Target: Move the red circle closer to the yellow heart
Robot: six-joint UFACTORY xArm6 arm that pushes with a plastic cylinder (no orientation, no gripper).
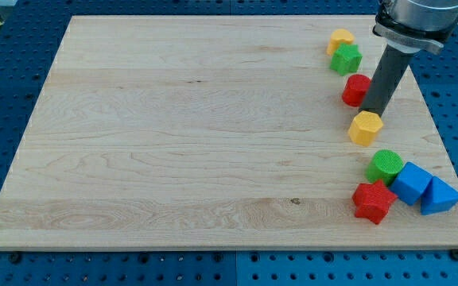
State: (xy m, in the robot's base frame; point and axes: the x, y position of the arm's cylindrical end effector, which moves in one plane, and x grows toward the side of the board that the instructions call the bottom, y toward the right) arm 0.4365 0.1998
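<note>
Red circle (pixel 356 90) lying in the upper right of the frame, on the wooden board (pixel 181 127), partly hidden on its right side by the dark rod. My tip (pixel 374 111) down at the board just right of and slightly below the red circle, seemingly touching its edge, though contact cannot be confirmed. No pincer on this arm: only a straight rod, holding nothing, pressed beside the block.

Yellow heart (pixel 340 39) farther up, near the board's top edge, above and a little left of the red circle. Green star-like block (pixel 346 59) between the two, touching or nearly touching the yellow heart's lower side, and just above the red circle with a thin gap.

Yellow hexagon-like block (pixel 365 128) directly below my tip, very close to it, lower right of centre.

Further down, a tight cluster near the lower right corner: green cylinder-like block (pixel 385 166) at the top, red star-like block (pixel 373 202) below and slightly left of it, blue cube-like block (pixel 411 182) to the right of both, blue triangle-like block (pixel 440 196) rightmost, against the blue cube-like block. Cluster well apart from the red circle.

No containers anywhere; all blocks resting flat on the board itself. Blue perforated table (pixel 6 71) surrounding the board on all sides.
</note>
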